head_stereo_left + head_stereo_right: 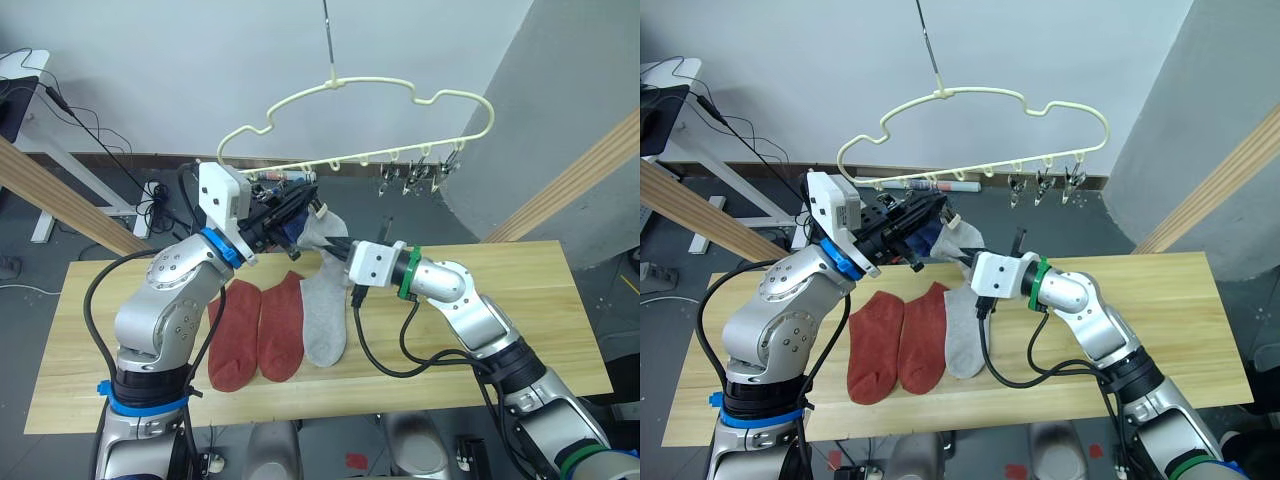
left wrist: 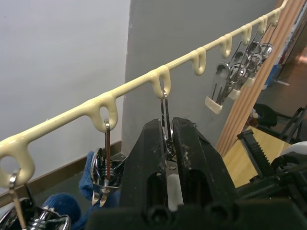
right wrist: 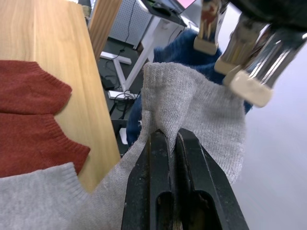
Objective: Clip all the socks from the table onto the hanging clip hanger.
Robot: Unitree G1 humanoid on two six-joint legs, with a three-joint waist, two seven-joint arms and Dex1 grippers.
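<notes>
The pale-yellow wire clip hanger with its wavy cloud-like outline (image 1: 365, 125) is hanging by a long hook above the far edge of the long light-wood plank bench (image 1: 520, 300). The left claw (image 2: 168, 143) is reaching up to the hanger's lower bar, its two black fingers pressed together on a small metal clip (image 2: 165, 115) that is dangling from one of the bar's loops. The right claw (image 3: 168, 143) is pinching the edge of a light grey knit ankle sock (image 3: 201, 105), holding it raised just below the left claw and close against the clips there. Blue knit fabric (image 3: 177, 52) is showing right behind the raised grey sock, hanging at the clips near the left claw (how many blue socks are there cannot be told). Three bare metal clips (image 1: 415, 178) are hanging together toward the right end of the hanger's bar, well apart from both claws. On the bench, two rust-red knit ankle socks (image 1: 258, 330) are lying flat side by side, touching, and a second light grey sock (image 1: 325, 315) is lying just beside them on the right, under the right arm.
</notes>
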